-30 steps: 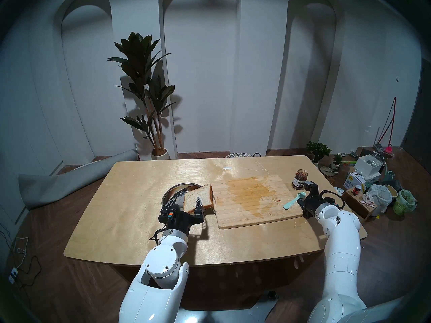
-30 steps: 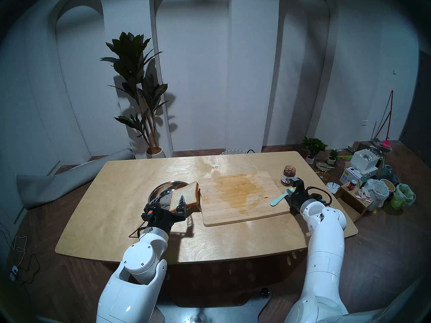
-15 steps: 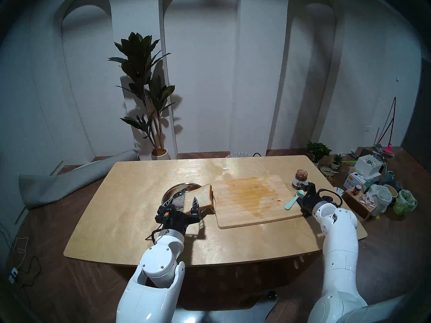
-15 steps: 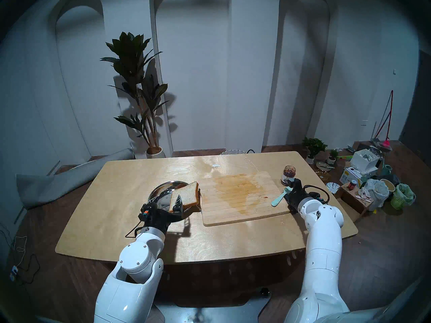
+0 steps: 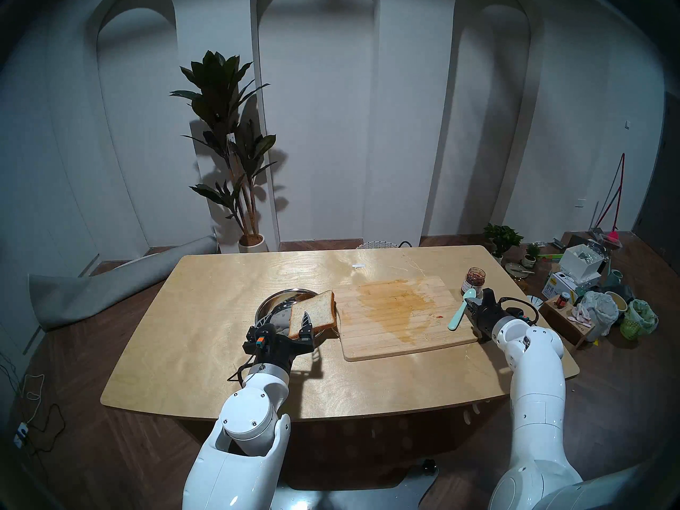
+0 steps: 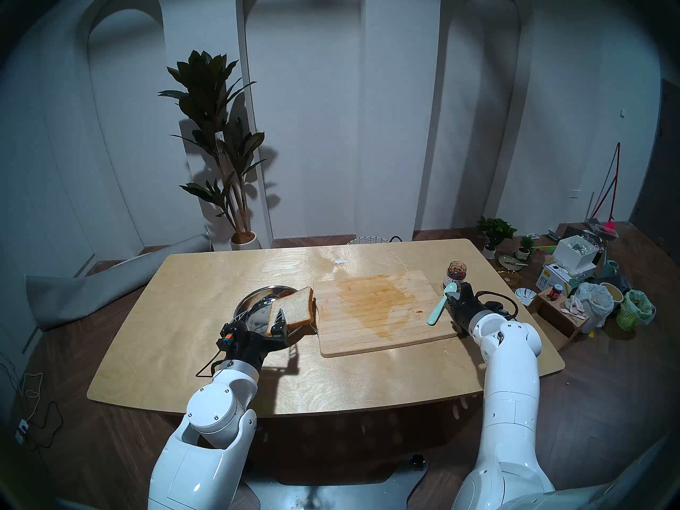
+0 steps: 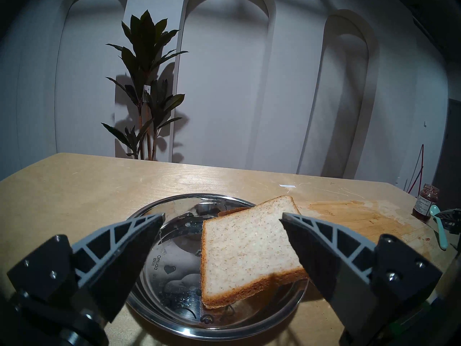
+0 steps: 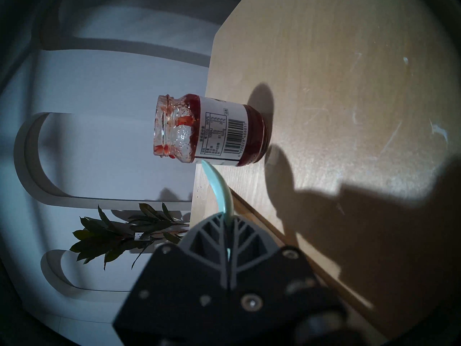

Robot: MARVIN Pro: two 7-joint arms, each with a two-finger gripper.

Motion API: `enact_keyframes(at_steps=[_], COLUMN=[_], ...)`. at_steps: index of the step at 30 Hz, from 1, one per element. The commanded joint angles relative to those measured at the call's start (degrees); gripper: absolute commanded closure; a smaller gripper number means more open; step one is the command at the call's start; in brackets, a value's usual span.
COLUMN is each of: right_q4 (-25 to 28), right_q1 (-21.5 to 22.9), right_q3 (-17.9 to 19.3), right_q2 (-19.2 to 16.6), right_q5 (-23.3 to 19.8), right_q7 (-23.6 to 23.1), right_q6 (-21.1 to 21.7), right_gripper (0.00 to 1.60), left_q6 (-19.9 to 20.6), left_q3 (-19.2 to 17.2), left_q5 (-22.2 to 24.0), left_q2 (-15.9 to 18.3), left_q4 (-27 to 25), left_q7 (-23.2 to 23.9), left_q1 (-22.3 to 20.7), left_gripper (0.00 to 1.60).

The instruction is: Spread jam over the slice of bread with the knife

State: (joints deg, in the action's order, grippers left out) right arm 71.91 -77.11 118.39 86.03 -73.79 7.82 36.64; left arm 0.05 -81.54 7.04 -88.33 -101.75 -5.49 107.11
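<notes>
while the right gripper [image 8: 227, 238] has its jaws pressed together on the handle of the knife [image 5: 461, 309], the jam [image 5: 472, 282] stands just beyond it, near the table's [image 5: 206, 314] right edge and off the far right corner of the cutting board [image 5: 397, 336]. the knife's long axis runs from its butt, over the board's right edge, up and away to the rounded spoon-like end, which points at the jar and in the right wrist view lies close against the jar's labelled side, below the open mouth. so the coming move likely turns on this: the rounded end must rise above the rim and tip down into the jar before any jam can be taken. the right arm is plainly the nearer one to the jar.

the slice of bread [image 7: 247, 250] lies tilted, its near part in the steel plate [image 7: 174, 313] and its far corner propped on the plate's right rim toward the board's left edge. the left gripper [image 7: 222, 218] hovers just in front of it, jaws spread wide, one finger either side of the slice, holding nothing. the bread's top looks bare, so spreading has not begun.

count: one knife, one open jar of jam on the table, one plate, one board. a darker crust edge shows under the slice; i cannot tell whether that is a second slice.
</notes>
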Motion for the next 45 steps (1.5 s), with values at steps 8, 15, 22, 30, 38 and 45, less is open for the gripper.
enact_keyframes(at_steps=[8, 15, 22, 30, 38, 45], right_q4=[9.8, 15.3, 20.0, 24.8, 26.8, 22.8], right_q1=[-6.7, -6.3, -7.2, -8.4, -8.6, -6.1], right_q3=[-3.2, -3.3, -3.5, -3.6, -4.9, -5.9], right_q2=[0.5, 0.0, 0.4, 0.0, -0.6, -0.5], right_q5=[-0.1, 0.0, 1.2, 6.2, 15.4, 22.2], right_q7=[-8.0, -14.8, -20.7, -26.7, -34.1, -38.2], right_q6=[4.4, 1.7, -3.4, -10.9, -19.0, -24.6], right_gripper=[1.6, 1.6, 1.6, 1.6, 1.6, 1.6], left_q6=[-1.7, -2.0, -2.3, -2.5, -2.6, -2.7], left_q3=[0.4, 0.4, 0.6, 0.7, 0.8, 0.7], left_q5=[0.0, 0.1, 0.1, 0.1, 0.4, 0.8], left_q2=[-0.4, -0.4, -0.4, -0.3, -0.3, -0.3], left_q4=[-2.2, -2.5, -2.8, -3.0, -3.4, -3.6], left_q7=[-0.3, -0.3, -0.3, -0.2, 0.2, 0.5], left_q1=[0.4, 0.6, 1.0, 1.3, 1.5, 1.8], left_gripper=[0.0, 0.0, 0.0, 0.0, 0.0, 0.0])
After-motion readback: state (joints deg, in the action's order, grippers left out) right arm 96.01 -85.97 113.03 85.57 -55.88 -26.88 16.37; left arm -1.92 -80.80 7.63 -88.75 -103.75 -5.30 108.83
